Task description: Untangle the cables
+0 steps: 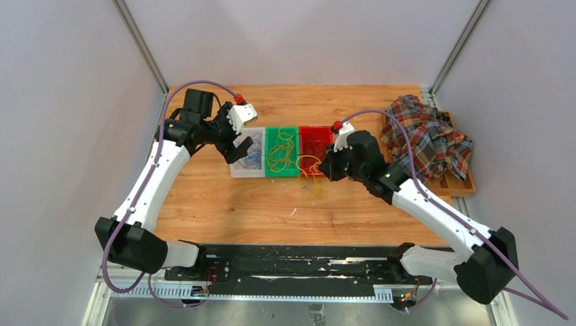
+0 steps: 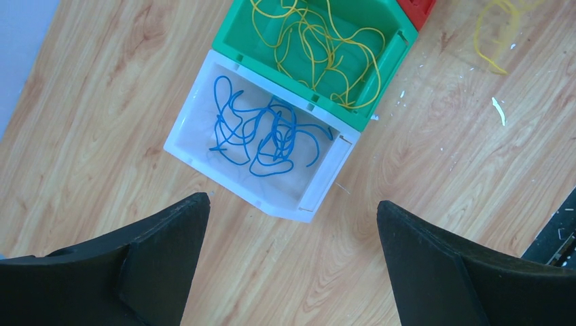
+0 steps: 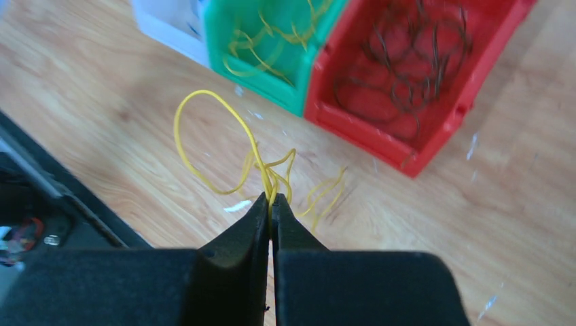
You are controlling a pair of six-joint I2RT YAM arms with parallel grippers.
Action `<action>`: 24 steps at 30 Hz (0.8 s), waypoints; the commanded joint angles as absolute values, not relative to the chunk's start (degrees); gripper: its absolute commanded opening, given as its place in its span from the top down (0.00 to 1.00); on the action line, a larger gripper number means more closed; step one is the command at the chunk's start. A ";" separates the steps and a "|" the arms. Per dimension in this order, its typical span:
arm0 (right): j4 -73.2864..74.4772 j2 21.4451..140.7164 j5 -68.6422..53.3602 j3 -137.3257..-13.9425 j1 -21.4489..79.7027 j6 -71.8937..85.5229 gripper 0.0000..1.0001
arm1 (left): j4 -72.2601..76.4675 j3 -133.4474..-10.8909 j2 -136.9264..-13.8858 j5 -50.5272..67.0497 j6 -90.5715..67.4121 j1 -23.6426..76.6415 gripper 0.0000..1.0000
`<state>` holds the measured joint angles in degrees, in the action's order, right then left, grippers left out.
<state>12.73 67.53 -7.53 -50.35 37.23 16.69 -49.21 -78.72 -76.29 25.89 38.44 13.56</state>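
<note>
Pinch made, cable lifted
The left tool (image 2: pixel 292 204) gapes empty above the blue cables (image 2: pixel 261 132); the right tool (image 3: pixel 272 204), closed tight, pinches a yellow cable (image 3: pixel 269 178) at six o'clock of the red bin (image 3: pixel 435 129): lift slowly so loops slip free.

Cables (image 2: pixel 270 133) lie in three adjoining bins (image 2: pixel 289 93) and before them.

No readable text or labels.

A white bin (image 2: pixel 231 185), a green bin (image 3: pixel 265 81) and a red bin (image 3: pixel 380 139) stand touching in a row on the wooden bench (image 1: pixel 231 210), with a crumpled plaid cloth (image 1: pixel 424 136) over a wooden tray (image 1: pixel 456 185) far right.
</note>
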 commanded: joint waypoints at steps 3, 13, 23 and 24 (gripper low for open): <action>12.48 61.88 -12.65 -57.71 36.80 14.24 0.99 | -49.08 -78.51 -74.49 26.72 39.21 13.36 0.02; 9.41 66.10 -16.25 -74.12 36.80 13.89 0.99 | -49.08 -78.06 -73.58 25.81 39.28 13.37 0.02; 4.02 78.42 -15.29 -79.30 36.83 12.42 0.99 | -39.59 -78.35 -75.01 19.74 27.97 5.28 0.02; 3.18 80.12 -14.81 -79.28 36.88 12.00 0.99 | -38.67 -78.39 -75.32 19.38 27.03 4.20 0.02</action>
